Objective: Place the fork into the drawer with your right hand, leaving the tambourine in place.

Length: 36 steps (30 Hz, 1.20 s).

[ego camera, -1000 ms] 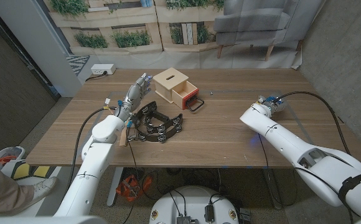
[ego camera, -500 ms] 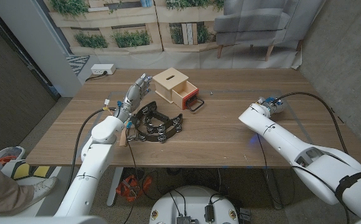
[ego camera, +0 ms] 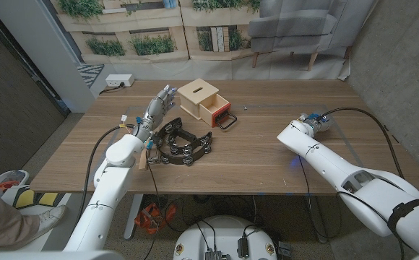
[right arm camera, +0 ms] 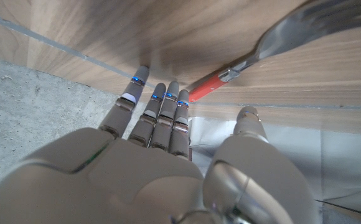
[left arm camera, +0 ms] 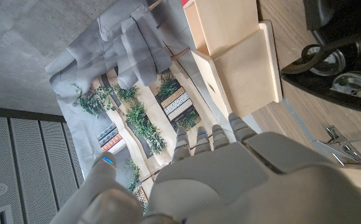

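Right hand [right arm camera: 168, 168] part open, holding nothing, beside fork [right arm camera: 280, 43] near table [ego camera: 267, 155] edge at 3 o'clock; left hand [ego camera: 159, 105] open beside drawer [ego camera: 213, 108]; tambourine [ego camera: 184, 144] at 9 o'clock.

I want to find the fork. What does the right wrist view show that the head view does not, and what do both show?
Right wrist view: the fork with a red handle, lying on the table just beyond the right hand's fingers, not held. Head view: the wooden box with its open drawer, the tambourine and the left hand beside them. Both: the wooden table and the right arm.
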Available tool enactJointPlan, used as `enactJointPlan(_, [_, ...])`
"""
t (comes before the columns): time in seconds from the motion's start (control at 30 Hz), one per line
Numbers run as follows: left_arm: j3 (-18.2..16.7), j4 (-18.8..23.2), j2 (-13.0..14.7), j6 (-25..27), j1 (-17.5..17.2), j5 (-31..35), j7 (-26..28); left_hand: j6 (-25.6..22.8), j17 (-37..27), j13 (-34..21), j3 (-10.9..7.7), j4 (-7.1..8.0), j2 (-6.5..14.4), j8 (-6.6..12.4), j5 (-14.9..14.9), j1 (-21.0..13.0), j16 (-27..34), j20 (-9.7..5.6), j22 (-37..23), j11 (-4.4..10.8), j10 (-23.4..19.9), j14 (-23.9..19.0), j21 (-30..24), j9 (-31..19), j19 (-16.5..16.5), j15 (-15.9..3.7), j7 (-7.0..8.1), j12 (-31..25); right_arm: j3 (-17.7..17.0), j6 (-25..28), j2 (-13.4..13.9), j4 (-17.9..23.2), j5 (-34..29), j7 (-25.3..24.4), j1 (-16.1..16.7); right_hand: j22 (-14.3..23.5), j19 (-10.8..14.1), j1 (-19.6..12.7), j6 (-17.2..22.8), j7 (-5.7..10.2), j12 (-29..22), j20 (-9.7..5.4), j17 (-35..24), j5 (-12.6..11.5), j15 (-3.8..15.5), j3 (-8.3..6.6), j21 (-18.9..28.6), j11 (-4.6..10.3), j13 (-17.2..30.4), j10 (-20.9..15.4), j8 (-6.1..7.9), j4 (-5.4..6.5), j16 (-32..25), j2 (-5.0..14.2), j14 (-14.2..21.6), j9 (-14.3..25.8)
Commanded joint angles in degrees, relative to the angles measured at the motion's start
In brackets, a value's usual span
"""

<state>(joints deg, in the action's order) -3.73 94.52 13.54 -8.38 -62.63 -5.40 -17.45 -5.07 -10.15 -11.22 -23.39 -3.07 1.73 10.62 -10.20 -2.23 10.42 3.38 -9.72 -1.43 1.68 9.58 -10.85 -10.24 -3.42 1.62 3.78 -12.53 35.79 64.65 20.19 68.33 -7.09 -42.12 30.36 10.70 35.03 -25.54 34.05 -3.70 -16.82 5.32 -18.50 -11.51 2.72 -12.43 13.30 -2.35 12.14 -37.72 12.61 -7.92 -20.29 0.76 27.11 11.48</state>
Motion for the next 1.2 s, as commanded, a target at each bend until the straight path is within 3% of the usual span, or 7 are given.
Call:
enactJointPlan(0.03, [0.4,1.1,0.3,0.5,-0.1,0.8,0.2,-0.2,-0.2,-0.1,-0.27,-0.39,0.3,0.13,0.0,-0.3,0.3,-0.01,-0.3,-0.36,-0.5,0.5,-0.2,-0.1,-0.2,0.33,-0.04,-0.4,0.2,-0.7,-0.3,-1.7,0.2,0.0,-0.5,0.0,0.1,-0.3,-0.6,-0.01,0.1,-0.34,-0.2,0.1,1.0,0.0,-0.2,0.04,0.2,0.2,-0.19,-0.11,0.2,0.17,-0.3,0.2])
enactJointPlan(1.2, [0.2,3.4,0.5,1.3,-0.9,1.2,0.5,-0.3,-0.2,-0.1,-0.19,-0.44,0.2,0.16,0.0,-0.2,0.2,-0.02,-0.3,-0.47,-0.7,0.4,-0.2,-0.1,-0.2,0.34,-0.07,-0.4,2.7,-0.9,-1.0,-6.2,-0.9,0.6,-2.7,0.0,0.1,-2.3,-1.5,0.45,0.7,-0.41,-1.1,0.2,1.0,0.09,-0.4,0.17,0.6,1.9,-0.74,-0.49,0.9,0.82,-1.9,0.3])
